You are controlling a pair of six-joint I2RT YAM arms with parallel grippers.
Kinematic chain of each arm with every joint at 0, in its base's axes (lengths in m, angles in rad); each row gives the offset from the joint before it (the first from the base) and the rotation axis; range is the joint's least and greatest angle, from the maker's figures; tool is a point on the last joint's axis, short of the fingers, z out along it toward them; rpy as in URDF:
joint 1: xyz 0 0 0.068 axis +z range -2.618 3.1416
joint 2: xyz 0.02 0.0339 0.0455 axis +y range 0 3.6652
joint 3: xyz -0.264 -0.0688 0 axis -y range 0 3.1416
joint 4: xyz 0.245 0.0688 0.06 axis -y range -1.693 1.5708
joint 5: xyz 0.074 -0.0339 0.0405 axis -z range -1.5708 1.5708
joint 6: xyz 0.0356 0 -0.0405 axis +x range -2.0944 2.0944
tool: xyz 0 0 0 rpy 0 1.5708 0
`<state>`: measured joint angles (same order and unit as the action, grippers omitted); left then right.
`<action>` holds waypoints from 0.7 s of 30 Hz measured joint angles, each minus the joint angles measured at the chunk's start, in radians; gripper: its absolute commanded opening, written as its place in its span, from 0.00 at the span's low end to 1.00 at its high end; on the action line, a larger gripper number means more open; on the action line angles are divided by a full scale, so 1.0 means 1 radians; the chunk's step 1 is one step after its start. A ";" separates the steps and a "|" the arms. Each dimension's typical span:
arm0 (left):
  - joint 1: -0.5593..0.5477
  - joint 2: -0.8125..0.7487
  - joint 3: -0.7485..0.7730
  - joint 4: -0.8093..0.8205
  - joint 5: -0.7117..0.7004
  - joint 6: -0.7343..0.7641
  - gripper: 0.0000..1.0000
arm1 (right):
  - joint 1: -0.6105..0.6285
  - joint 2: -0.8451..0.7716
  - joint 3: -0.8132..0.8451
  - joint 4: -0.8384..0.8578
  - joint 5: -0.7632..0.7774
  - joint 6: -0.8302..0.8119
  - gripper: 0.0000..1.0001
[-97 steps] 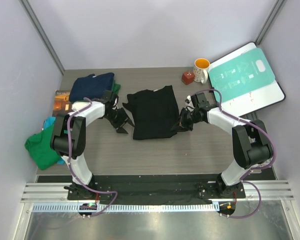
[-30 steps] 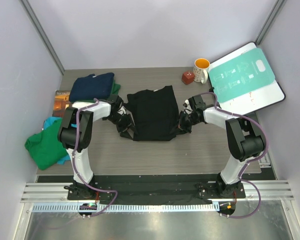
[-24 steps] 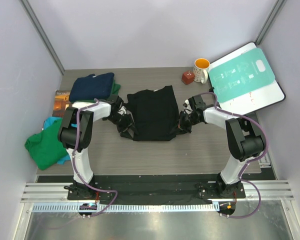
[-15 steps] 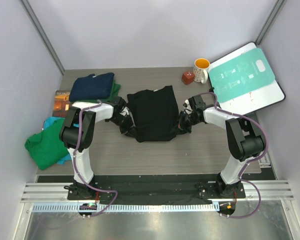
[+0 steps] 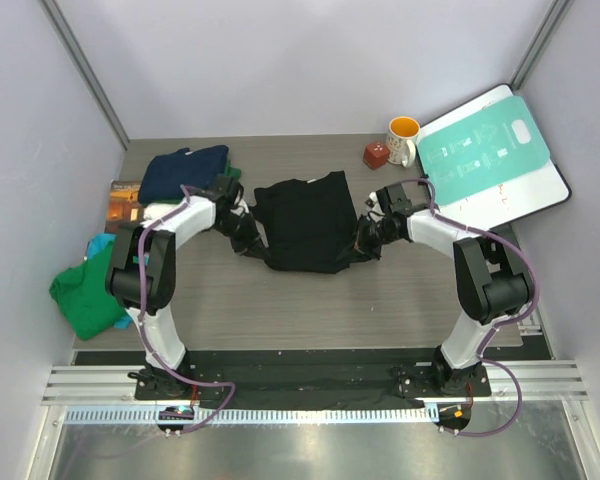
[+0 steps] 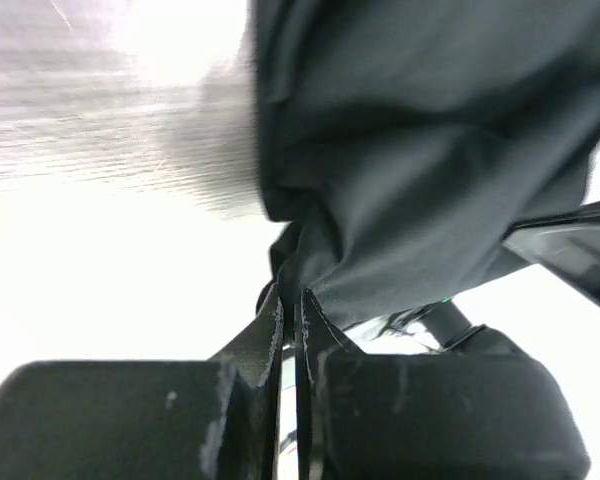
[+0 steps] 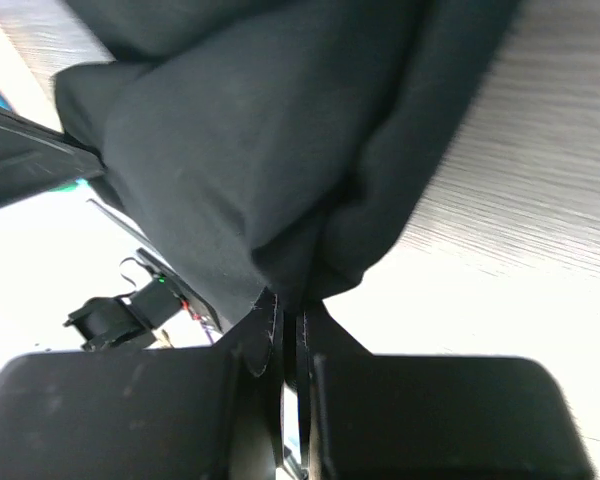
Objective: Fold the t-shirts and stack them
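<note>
Left gripper (image 5: 250,239) pinched tight on the near-left corner of the black t-shirt (image 5: 305,215), which lies mid-table; right gripper (image 5: 366,240) likewise clamps the near-right corner. A clean fold probably needs both corners raised level and carried together toward the far edge.

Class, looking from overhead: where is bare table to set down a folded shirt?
Bare: the near table strip between black shirt and arm bases; the far strip behind it. Crowded: left edge, navy shirt and green shirt; far right, mug and board.
</note>
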<state>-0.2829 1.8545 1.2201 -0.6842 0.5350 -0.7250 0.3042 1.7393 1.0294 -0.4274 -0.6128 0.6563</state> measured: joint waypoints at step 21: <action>0.070 0.275 0.711 -0.159 -0.106 0.000 0.00 | -0.044 0.212 0.487 0.001 0.020 0.039 0.01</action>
<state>-0.2127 2.1292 1.9308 -0.8433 0.4286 -0.7250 0.2604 1.9518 1.5162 -0.4267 -0.5926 0.6956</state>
